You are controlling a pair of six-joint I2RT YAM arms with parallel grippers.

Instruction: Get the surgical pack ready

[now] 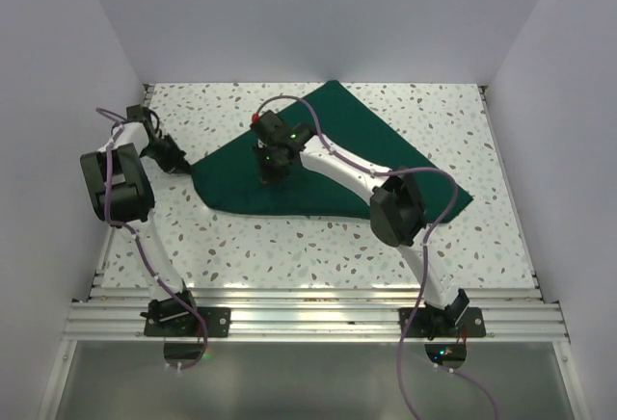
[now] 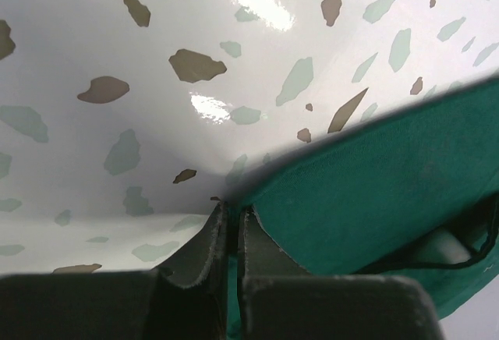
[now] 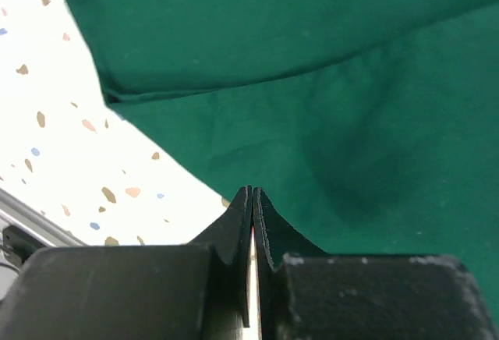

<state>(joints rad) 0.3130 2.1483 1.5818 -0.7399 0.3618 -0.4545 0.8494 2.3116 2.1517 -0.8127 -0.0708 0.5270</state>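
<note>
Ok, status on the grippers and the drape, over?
Left gripper shut on drape at its left corner. Right gripper shut, tips down mid-drape. Drape partly folded on table. Nothing seen in the way.

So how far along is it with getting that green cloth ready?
Early on, I'd guess. The green drape lies on the table with one layer already over another. In hand: the left tool is shut at its left corner, apparently pinching it; the right tool is shut over the middle. Left: it's a loose, uneven shape, not a tidy pack.
</note>
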